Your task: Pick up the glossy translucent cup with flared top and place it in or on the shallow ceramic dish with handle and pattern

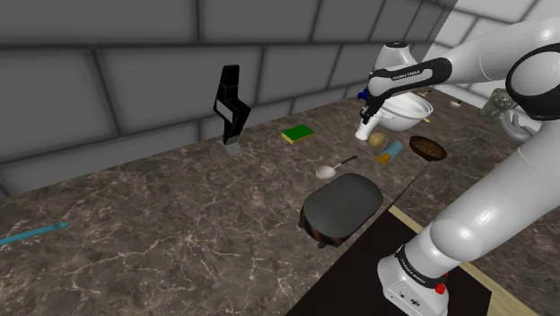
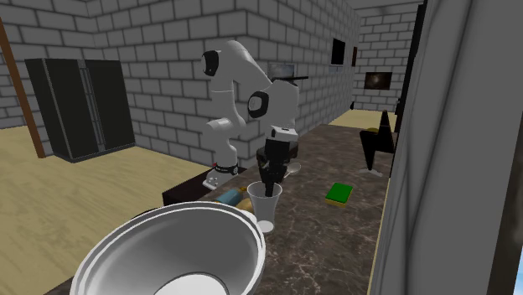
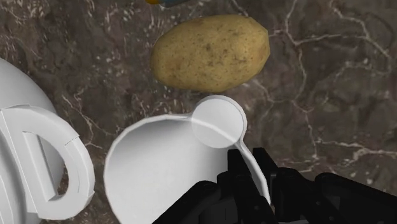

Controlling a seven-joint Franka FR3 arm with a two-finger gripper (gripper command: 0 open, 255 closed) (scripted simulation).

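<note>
From my station I saw the hand (image 3: 251, 170) pinching the wall of the cup (image 3: 172, 172) at its rim. One black finger was inside the mouth and the other outside, with the thin white edge running between them. The cup looked pale and glassy, nearly white. In the second exterior view its side let the dark veined stone of the worktop (image 3: 331, 95) show faintly through. It was plain, with a small round foot, and it widened steadily to a broad flared lip. In that same view it stood upright beneath the hand, and I could not tell whether its foot rested on the worktop or hung just above it. It was just beside a large bowl, which was drawn plain white. The bowl was a wide vessel with a thick D-shaped handle, and the handle showed close to the cup in the wrist view. A brown potato (image 3: 211, 52) lay on the worktop on the cup's other side, near it but not touching. In the shoulder view the white arm (image 1: 485, 206) reached from the stand up to the far right part of the worktop, where these things were gathered. A green sponge (image 1: 298, 135) lay to that view's left of the cup, well apart. A dark pan (image 1: 341, 205) sat nearer the stand.
</note>
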